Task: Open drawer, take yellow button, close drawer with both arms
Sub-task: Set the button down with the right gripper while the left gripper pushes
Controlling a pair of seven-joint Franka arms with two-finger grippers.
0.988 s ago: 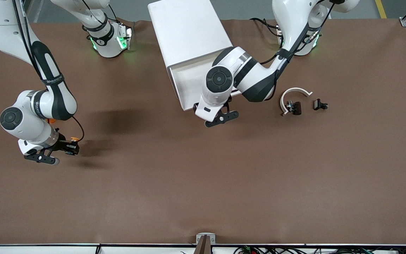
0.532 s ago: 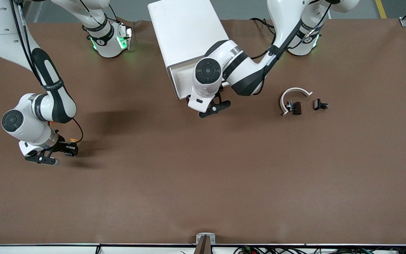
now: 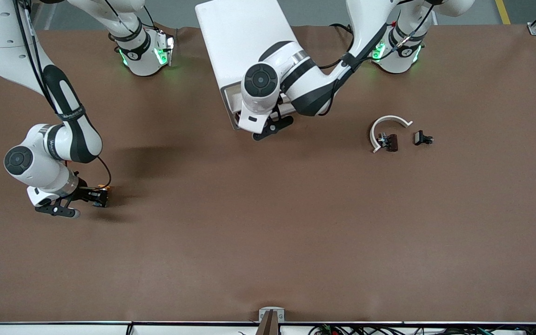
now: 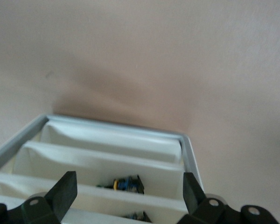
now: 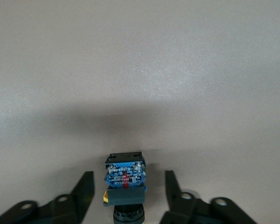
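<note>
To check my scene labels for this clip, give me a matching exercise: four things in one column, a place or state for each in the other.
Things:
1. left tool
2. right tool
3. button
4. white curved strip

Places or states:
A. on the table toward the left arm's end, beside the black clips
B. open, at the cabinet drawers
C. open, either side of the button, toward the right arm's end
D. blue base, lying between fingers that do not touch it

Pairs: 1-B, 2-C, 3-D, 4-A

One button [image 5: 125, 183], two arms [image 3: 305, 88]
</note>
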